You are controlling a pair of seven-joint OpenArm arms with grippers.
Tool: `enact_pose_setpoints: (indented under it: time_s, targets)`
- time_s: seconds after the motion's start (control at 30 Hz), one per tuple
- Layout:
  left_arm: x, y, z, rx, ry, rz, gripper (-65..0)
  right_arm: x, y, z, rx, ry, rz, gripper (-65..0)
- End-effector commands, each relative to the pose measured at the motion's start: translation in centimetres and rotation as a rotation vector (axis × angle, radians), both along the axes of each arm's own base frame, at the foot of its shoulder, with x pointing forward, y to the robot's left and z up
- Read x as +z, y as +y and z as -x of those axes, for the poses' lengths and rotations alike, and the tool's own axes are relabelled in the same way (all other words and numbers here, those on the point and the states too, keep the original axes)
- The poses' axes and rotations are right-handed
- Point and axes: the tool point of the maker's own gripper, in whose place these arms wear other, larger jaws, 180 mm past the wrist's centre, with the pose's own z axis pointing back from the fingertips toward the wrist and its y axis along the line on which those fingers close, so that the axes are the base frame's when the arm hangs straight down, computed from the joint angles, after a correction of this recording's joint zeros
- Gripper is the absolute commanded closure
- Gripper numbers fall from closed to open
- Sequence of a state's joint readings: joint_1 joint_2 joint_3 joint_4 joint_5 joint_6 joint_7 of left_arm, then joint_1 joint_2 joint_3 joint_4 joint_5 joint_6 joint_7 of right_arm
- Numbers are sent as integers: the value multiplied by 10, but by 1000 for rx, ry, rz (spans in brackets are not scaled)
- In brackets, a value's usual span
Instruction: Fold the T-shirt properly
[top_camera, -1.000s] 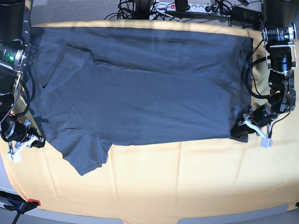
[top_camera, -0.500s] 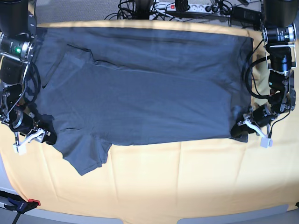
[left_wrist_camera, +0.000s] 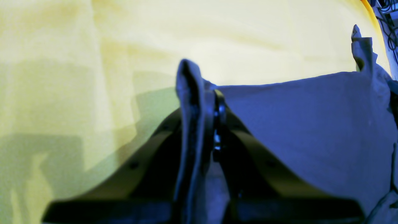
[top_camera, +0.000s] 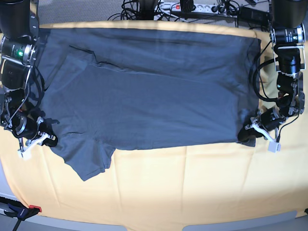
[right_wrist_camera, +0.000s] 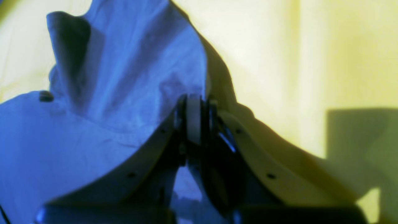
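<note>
The slate blue-grey T-shirt (top_camera: 149, 86) lies spread flat on the yellow-orange table cloth (top_camera: 192, 187), one short sleeve (top_camera: 89, 161) pointing toward the front. My left gripper (top_camera: 248, 135) is at the shirt's near right corner and is shut on it. In the left wrist view a fold of fabric (left_wrist_camera: 192, 102) stands pinched between the fingers. My right gripper (top_camera: 48, 140) sits at the shirt's left edge just above the sleeve, shut on the fabric. In the right wrist view the T-shirt (right_wrist_camera: 108, 77) bunches up beside the closed fingertips (right_wrist_camera: 194, 109).
Cables and a power strip (top_camera: 192, 7) run along the table's back edge. A red-handled clamp (top_camera: 21, 211) sits at the front left corner. Both arm bases stand at the back corners, left (top_camera: 17, 43) and right (top_camera: 288, 33).
My right gripper shifted a little at the shirt's edge by the sleeve and stayed nearly shut. The left gripper and the shirt's right corner have not moved.
</note>
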State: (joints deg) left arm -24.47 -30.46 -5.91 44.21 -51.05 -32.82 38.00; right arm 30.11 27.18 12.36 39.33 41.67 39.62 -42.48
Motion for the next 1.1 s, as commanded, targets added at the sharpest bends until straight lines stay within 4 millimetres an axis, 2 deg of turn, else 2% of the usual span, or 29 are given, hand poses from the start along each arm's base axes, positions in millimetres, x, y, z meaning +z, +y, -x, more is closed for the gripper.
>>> enact_pose_setpoints:
  time_s: [0.0,0.3,0.5,0.57,0.73,0.83,0.97,1.07]
  targets:
    - [12,13,-8,20,-26,-33,0,37,-14,-22,-19,-98,13,0]
    - [23,19,-18,59,-102,-49,0,55,-35,-43,-23,-183,214,0]
    - [48,46,-45,162,-222,-198,0,56,-43,-46,-42,-204,265,0]
    - [63,47,-55,168,-267,-212,0,61,-43,-49,-51,-227,262,0]
    - [93,40,-76,142,-328,-230,0,76,-42,-58,-51,-262,259,0]
    - [103,25,-80,72,-359,-230,0,87,-39,-63,-34,-275,253,0]
    - [98,1,-68,-84,-363,-212,0,84,-32,-60,-27,-231,184,0]
    - [89,0,-59,-101,-319,-179,0,81,-28,-57,-19,-205,153,0]
